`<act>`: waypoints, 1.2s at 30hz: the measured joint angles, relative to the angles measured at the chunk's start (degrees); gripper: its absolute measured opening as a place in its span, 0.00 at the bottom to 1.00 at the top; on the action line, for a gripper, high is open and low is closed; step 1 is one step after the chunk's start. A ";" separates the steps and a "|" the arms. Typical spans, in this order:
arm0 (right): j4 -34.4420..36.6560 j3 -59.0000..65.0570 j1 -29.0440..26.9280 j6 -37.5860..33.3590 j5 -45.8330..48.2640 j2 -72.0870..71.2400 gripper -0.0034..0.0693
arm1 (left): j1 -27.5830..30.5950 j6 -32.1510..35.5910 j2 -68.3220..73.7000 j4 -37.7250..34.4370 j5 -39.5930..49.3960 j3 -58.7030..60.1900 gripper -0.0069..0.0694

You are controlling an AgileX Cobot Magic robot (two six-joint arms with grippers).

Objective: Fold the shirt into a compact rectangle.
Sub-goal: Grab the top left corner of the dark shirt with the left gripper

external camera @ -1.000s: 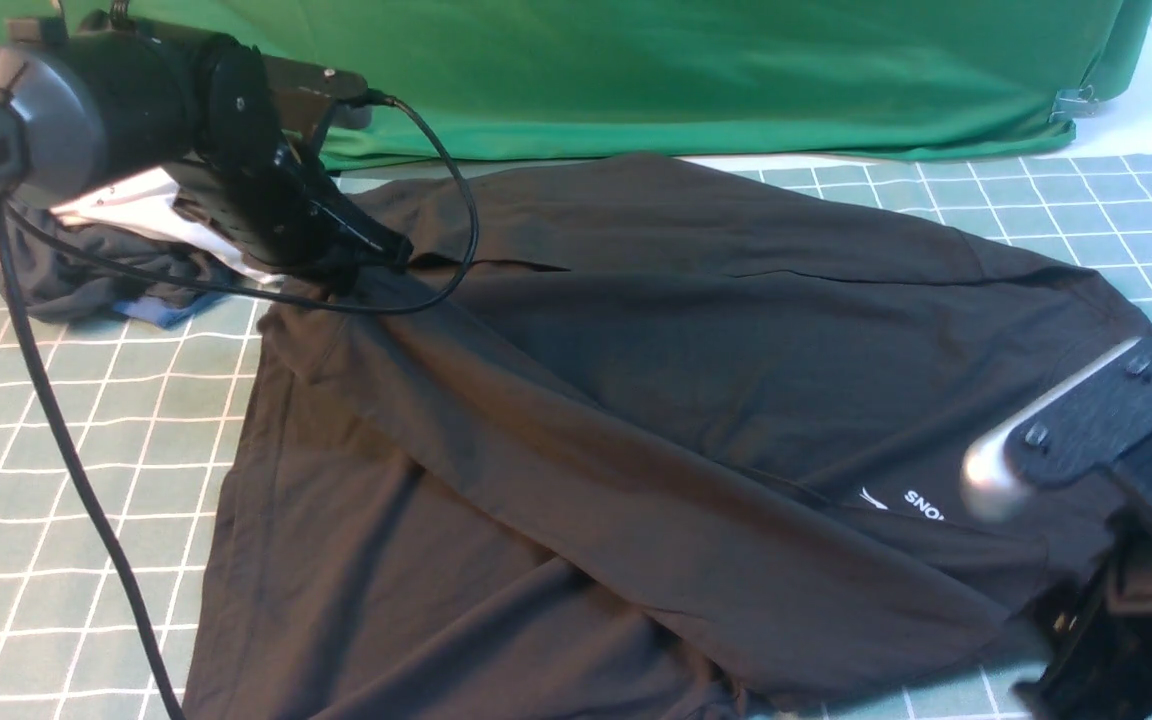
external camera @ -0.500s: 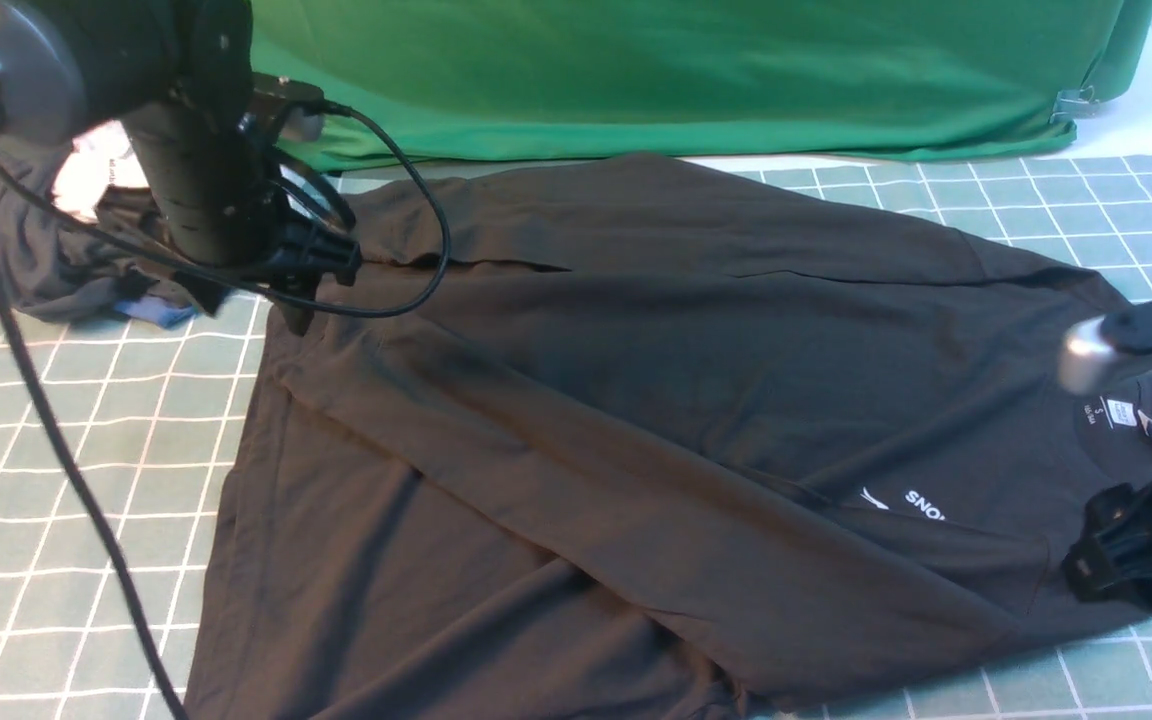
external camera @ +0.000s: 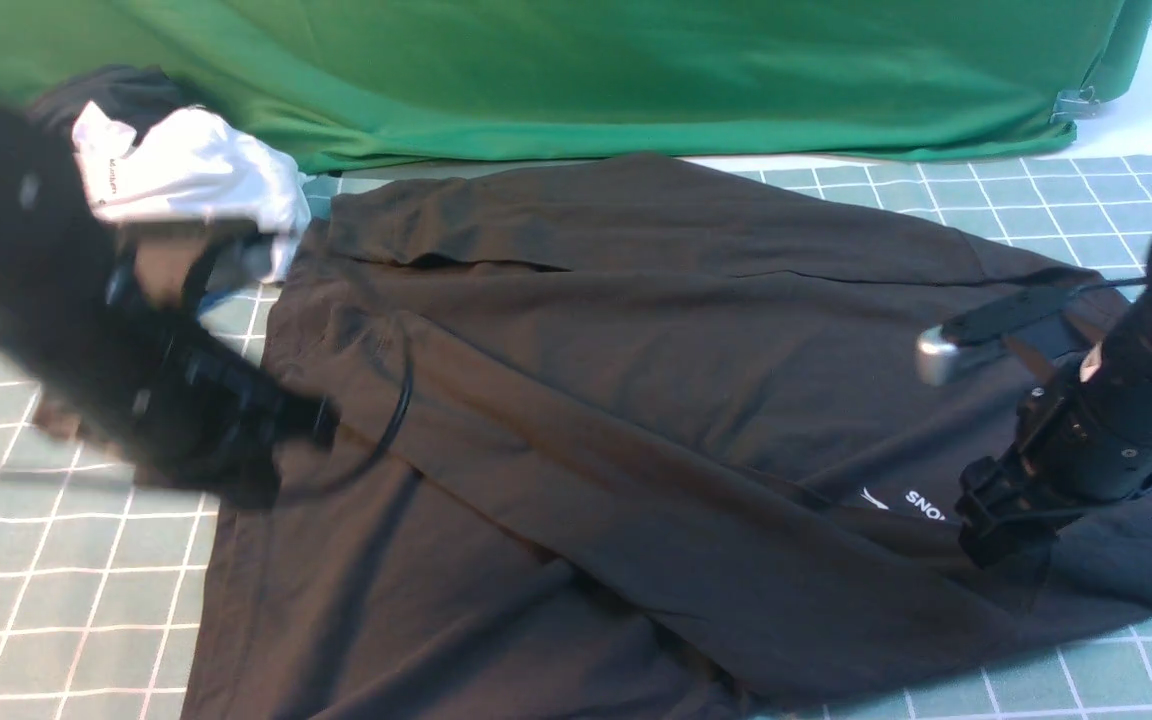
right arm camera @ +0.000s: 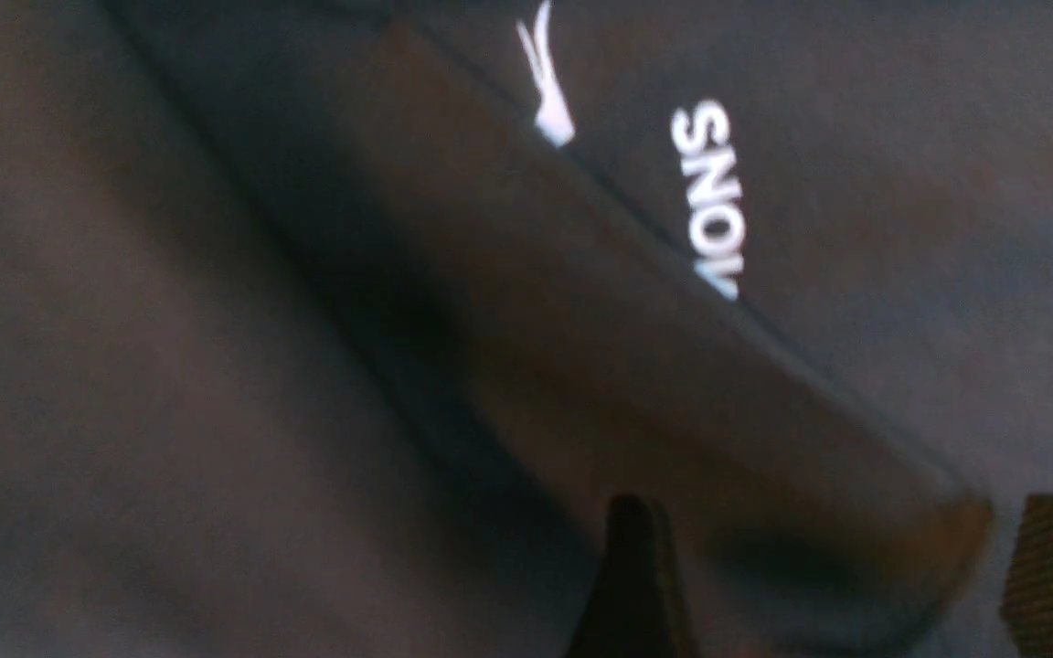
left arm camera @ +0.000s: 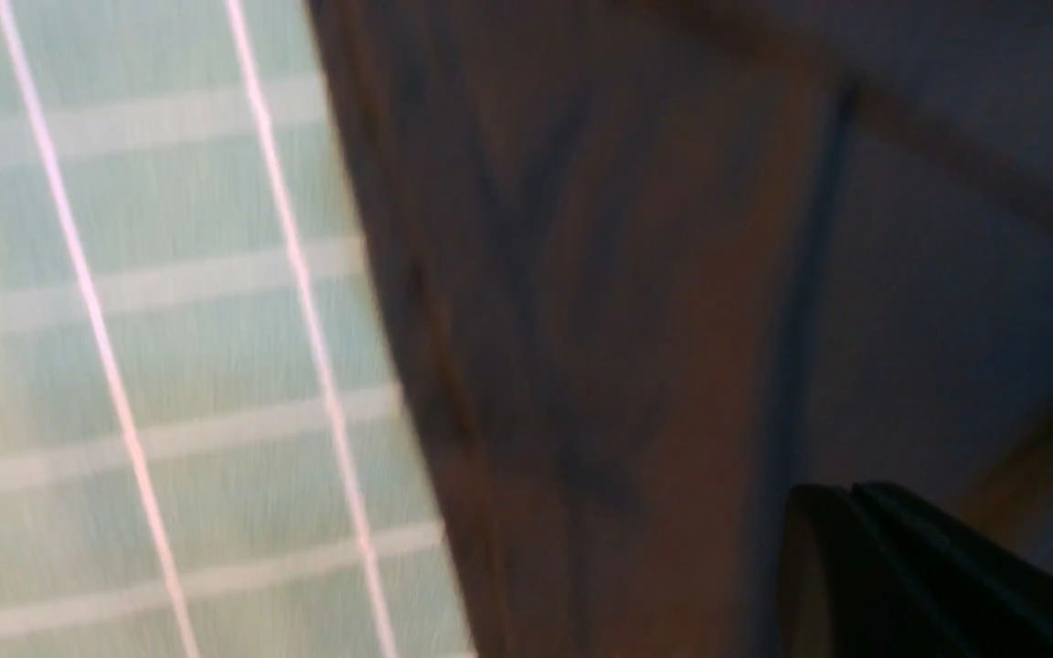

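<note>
Honestly risky: left gripper (external camera: 311, 425) jaws clenched at the left edge of the shirt (external camera: 636, 350), right gripper (right arm camera: 842, 585) jaws spread over the near-right sleeve fold (right arm camera: 673, 384). Could easily snag and rumple layers.

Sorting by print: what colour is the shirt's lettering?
White lettering on the black shirt; the right wrist view shows it best.

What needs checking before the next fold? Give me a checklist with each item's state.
1. Sleeve folded across shirt: ok.
2. Right jaws open over the sleeve's shoulder part: ok.
3. Left jaws empty: cannot tell, view blurred.
4. Left cable clear of shirt: not ok, it loops over it.
5. Shirt flat: not ok, creases near the front edge.
</note>
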 joint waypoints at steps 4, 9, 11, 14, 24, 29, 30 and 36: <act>-0.34 -0.38 0.00 -1.48 1.35 3.57 0.70 | 0.00 0.00 -3.08 0.00 -3.61 7.21 0.09; -0.34 -0.59 0.00 -3.23 1.69 3.70 0.29 | 0.00 0.00 -3.53 0.00 -6.25 8.10 0.09; -0.48 -0.59 0.00 -3.34 1.88 3.70 0.15 | 0.00 0.00 -3.66 0.00 -7.15 8.10 0.09; -2.31 -0.59 0.00 -1.84 2.20 3.02 0.07 | 0.00 0.05 -3.66 0.00 -7.41 8.10 0.09; -8.83 -0.79 -3.26 5.48 2.35 -0.53 0.06 | 0.00 0.97 -3.71 -0.04 -7.35 8.10 0.10; -9.45 -0.79 -4.54 7.53 2.63 -0.47 0.15 | 0.00 1.02 -3.71 -0.04 -6.11 8.10 0.11; -9.56 -0.79 -4.59 7.95 2.65 -0.47 0.22 | 0.00 1.09 -3.71 -0.04 -5.73 8.10 0.11; -9.71 -2.27 -4.59 8.94 9.65 -1.56 0.74 | 0.00 3.04 -3.87 -0.04 -1.82 8.10 0.11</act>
